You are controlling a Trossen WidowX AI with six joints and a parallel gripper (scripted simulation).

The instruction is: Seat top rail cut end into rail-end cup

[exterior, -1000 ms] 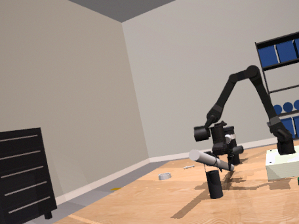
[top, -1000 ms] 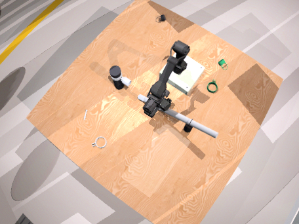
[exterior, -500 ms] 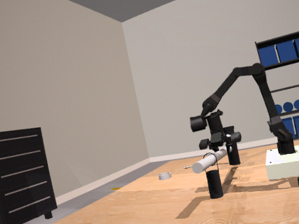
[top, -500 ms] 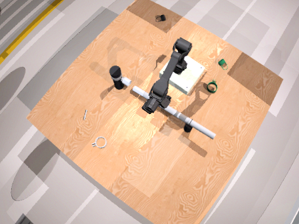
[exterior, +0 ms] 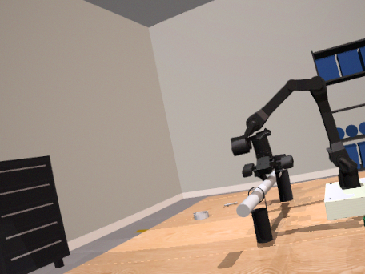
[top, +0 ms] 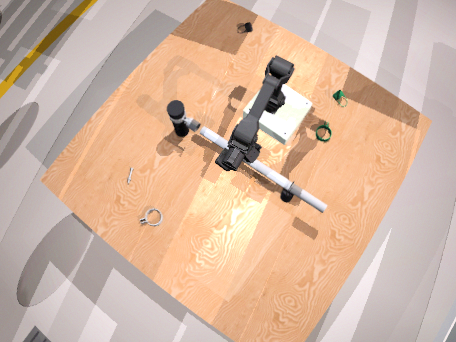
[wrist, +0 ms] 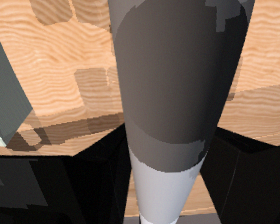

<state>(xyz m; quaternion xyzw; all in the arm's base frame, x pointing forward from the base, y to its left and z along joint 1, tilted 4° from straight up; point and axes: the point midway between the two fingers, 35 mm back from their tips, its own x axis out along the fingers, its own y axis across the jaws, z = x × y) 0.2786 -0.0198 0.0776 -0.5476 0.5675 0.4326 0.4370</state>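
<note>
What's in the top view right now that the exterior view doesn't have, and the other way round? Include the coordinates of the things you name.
Only the top view shows the rail's cut end (top: 203, 131) short of the cup (top: 193, 124), and the yellow floor line's long run (top: 65, 25).

Only the exterior view shows the black cabinet (exterior: 30, 209) and the blue bins (exterior: 349, 63).

Both show the rail (top: 272, 174) (exterior: 256, 199), the claw over it, the small post (top: 287, 195) (exterior: 262, 226) and the silver ring (top: 161, 217) (exterior: 201, 215).
</note>
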